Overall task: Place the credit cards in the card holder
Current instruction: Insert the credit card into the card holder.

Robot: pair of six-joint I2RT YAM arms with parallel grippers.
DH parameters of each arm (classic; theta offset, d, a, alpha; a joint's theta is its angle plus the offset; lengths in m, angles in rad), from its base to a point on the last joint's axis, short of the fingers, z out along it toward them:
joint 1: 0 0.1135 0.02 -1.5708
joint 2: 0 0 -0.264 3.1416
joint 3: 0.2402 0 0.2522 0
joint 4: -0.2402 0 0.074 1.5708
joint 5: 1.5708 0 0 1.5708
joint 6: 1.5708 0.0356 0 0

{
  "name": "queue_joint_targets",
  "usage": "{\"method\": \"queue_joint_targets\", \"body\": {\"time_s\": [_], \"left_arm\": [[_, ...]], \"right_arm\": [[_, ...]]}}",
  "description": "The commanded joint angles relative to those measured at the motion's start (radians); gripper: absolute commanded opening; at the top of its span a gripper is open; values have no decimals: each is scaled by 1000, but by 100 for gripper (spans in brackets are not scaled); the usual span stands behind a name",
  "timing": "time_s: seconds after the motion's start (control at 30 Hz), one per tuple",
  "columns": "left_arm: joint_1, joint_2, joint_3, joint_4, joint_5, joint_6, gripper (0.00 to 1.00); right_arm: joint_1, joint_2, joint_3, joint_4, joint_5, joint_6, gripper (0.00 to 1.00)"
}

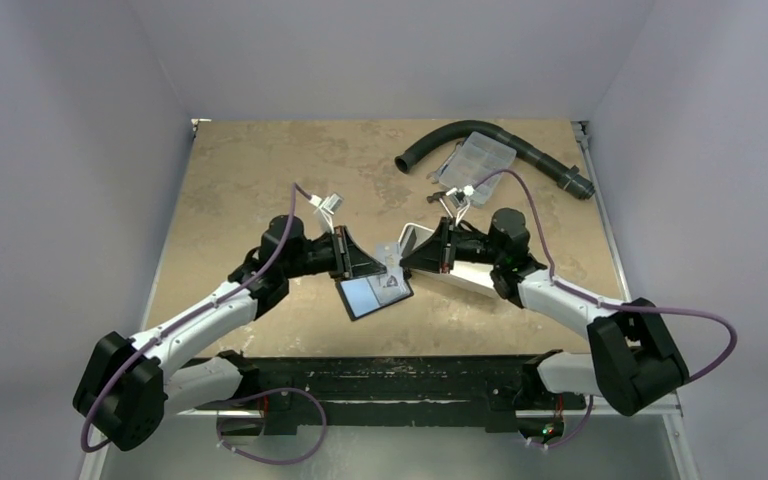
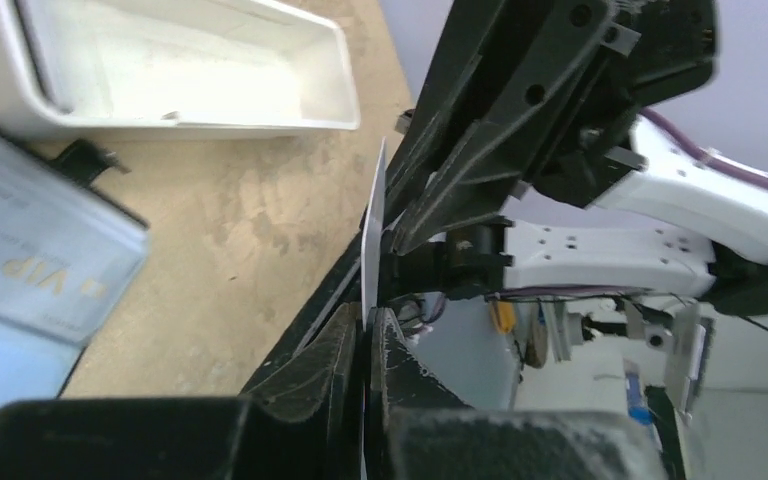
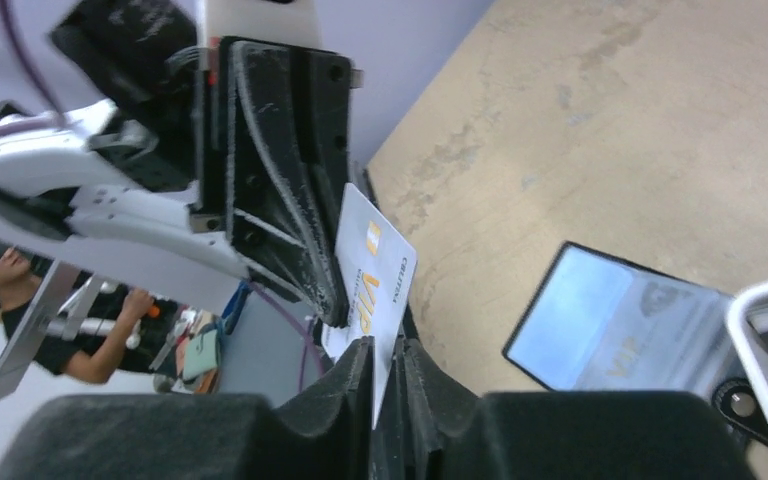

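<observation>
A white credit card point(image 3: 375, 270) with gold "VIP" lettering is held upright between both grippers above the table; it also shows in the top view point(image 1: 393, 253) and edge-on in the left wrist view point(image 2: 373, 215). My left gripper point(image 2: 370, 325) is shut on one end. My right gripper point(image 3: 388, 350) is opening around the other end. The two grippers meet tip to tip point(image 1: 396, 263). The black card holder point(image 1: 363, 297) lies open just below them, pale blue inside up, with another VIP card point(image 2: 40, 255) lying on it. The holder also shows in the right wrist view point(image 3: 600, 310).
A white rectangular tray point(image 2: 180, 60) point(image 1: 472, 281) sits beside the holder, under my right arm. A clear compartment box point(image 1: 477, 160) and a curved black hose point(image 1: 438, 137) lie at the far right of the table.
</observation>
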Motion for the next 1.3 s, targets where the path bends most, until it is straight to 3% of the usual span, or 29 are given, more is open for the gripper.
{"method": "queue_joint_targets", "body": {"time_s": [0.0, 0.1, 0.23, 0.33, 0.43, 0.53, 0.83, 1.27], "left_arm": [[3, 3, 102, -378, -224, 154, 0], [7, -21, 153, -570, -424, 222, 0], [16, -69, 128, -607, -509, 234, 0], [18, -49, 97, -582, -473, 232, 0], [18, -36, 47, -525, -437, 196, 0], [19, -31, -22, -445, -402, 160, 0], [28, 36, -154, -215, -298, 77, 0], [88, 124, -226, -31, -123, -7, 0]], "right_arm": [[12, 1, 104, -328, 155, -203, 30], [26, 25, 148, -519, 304, -309, 37], [80, 95, 171, -552, 326, -327, 39], [172, 159, 209, -571, 404, -340, 38], [228, 211, 247, -574, 458, -335, 30], [236, 244, 259, -566, 496, -334, 18], [237, 312, 257, -591, 606, -341, 0], [236, 354, 194, -589, 722, -295, 0]]}}
